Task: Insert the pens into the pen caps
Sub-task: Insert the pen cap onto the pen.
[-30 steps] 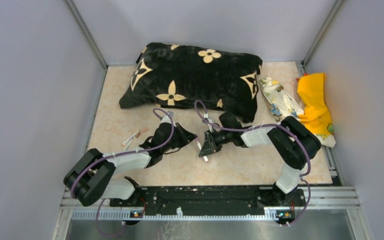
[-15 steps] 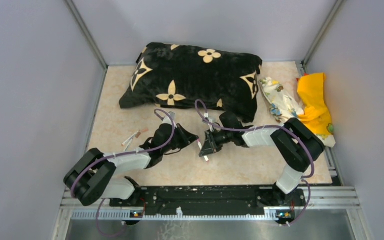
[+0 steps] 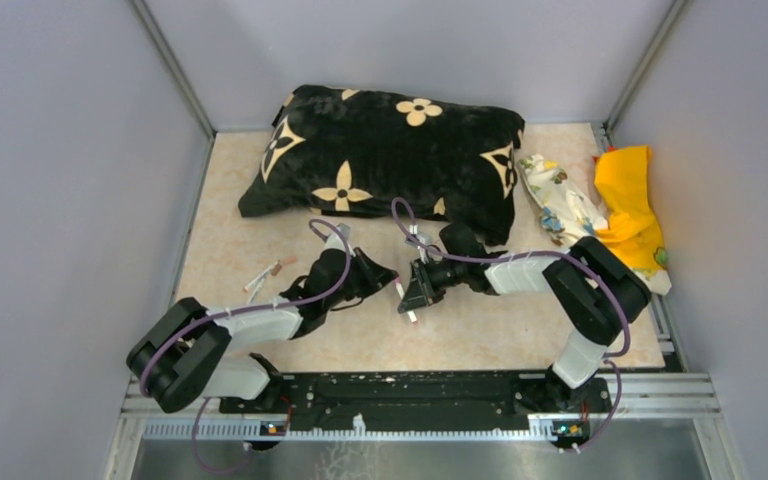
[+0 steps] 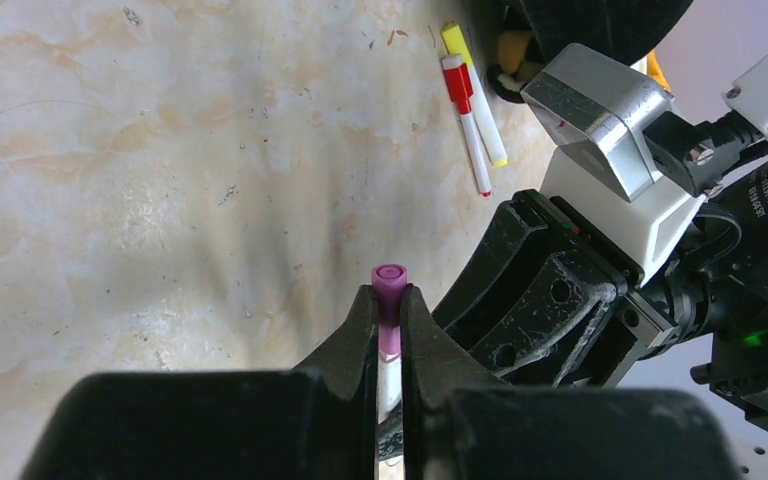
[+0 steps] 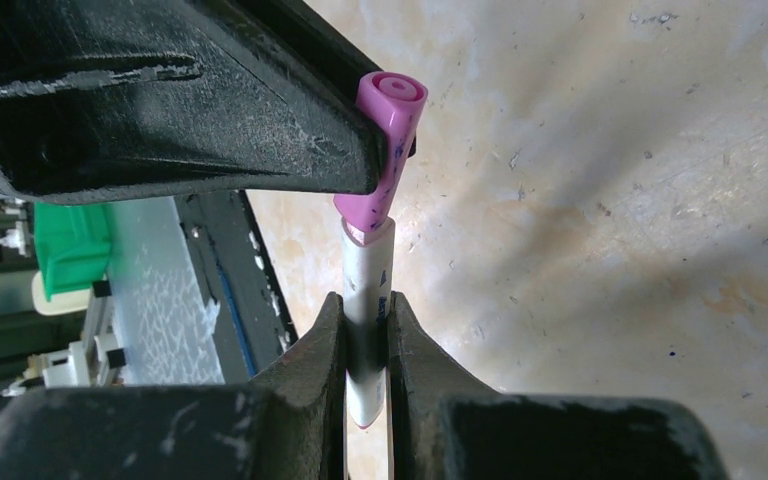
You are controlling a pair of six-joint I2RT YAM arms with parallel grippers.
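You are mid-capping: your left gripper [image 4: 388, 312] pinches the pink cap [image 5: 388, 140], your right gripper [image 5: 365, 318] clamps the white pen [image 5: 365, 270], so next push them squarely together until seated.

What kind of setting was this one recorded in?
Most likely a lab robot cell, not a home: plain grey wall panels box in a marble-look tabletop, and the left arm and right arm are bolted to a rail at its near edge.

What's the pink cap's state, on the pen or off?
On. In the right wrist view the pink cap sits over the end of the white pen, with no tip showing. Fully seated: cannot tell.
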